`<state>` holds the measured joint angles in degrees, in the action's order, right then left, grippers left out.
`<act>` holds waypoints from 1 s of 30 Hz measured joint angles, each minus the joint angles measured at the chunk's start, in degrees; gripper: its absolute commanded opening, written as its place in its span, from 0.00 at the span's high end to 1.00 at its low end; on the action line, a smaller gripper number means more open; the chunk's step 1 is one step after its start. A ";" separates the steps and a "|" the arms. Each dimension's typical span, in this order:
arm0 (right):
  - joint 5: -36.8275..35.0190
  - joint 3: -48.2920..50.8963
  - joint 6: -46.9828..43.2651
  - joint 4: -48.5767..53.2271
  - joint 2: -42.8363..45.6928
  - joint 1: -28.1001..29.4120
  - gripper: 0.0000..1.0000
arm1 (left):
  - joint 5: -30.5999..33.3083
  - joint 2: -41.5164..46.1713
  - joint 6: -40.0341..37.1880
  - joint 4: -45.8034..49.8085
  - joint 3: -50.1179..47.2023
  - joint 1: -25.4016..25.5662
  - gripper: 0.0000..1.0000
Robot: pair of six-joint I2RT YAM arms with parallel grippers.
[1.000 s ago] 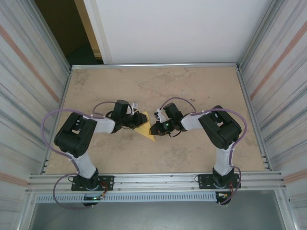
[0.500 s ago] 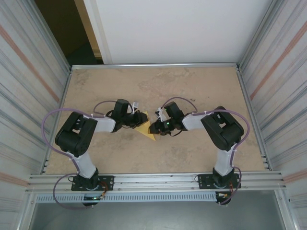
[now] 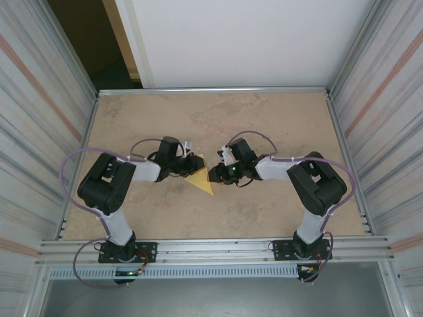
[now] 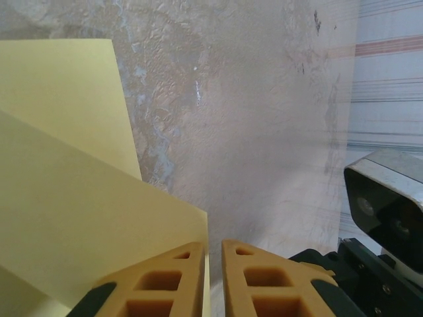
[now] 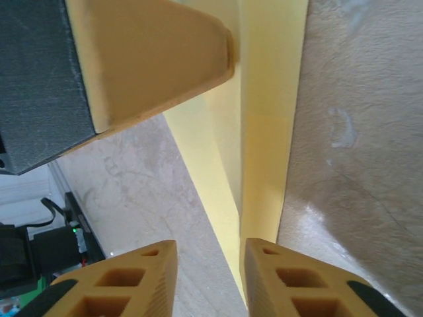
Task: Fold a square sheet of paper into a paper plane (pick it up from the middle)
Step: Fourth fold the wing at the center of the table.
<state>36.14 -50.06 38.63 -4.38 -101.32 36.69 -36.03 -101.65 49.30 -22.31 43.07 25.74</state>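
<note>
The pale-yellow sheet of paper [image 3: 203,179] lies partly folded into a pointed triangle at mid-table between the two grippers. My left gripper [image 3: 190,165] is shut on its upper left edge. In the left wrist view the thin paper edge [image 4: 79,198] runs between the near-touching fingers of the left gripper [image 4: 213,247]. My right gripper [image 3: 213,175] stands just right of the paper. In the right wrist view the right gripper [image 5: 208,244] is open and a folded strip of the paper [image 5: 271,132] lies loose beside its right finger. The left gripper's finger [image 5: 145,59] shows at upper left.
The beige tabletop [image 3: 264,211] has striped walls on both sides and an aluminium rail [image 3: 211,247] along the front. The right arm's black wrist body [image 4: 386,211] sits close to the left gripper.
The right gripper has gone from shut to open, letting go of the paper, and drawn slightly right. Its elbow swung outward to the right. The left arm kept its hold.
</note>
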 measured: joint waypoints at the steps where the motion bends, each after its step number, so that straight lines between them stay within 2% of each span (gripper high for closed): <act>1: -0.13 0.04 -0.02 0.04 0.02 0.04 0.75 | 0.00 0.00 0.00 -0.02 0.02 0.00 0.84; 7: -0.07 0.04 -0.20 -0.09 0.02 1.99 0.81 | 0.00 -0.61 0.00 0.17 0.37 0.00 0.84; 12: 0.37 -0.20 -0.22 -0.24 -0.44 3.61 0.82 | 0.00 -0.81 0.00 0.61 0.44 0.00 0.84; 30: 1.22 -0.83 -0.22 -0.55 -4.44 3.48 0.82 | 0.04 -1.14 0.00 1.05 0.44 0.00 0.84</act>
<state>37.36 -50.89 38.41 -4.93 -105.75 40.16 -35.99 -102.78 49.30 -21.26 43.51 25.74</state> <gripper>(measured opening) 0.182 0.162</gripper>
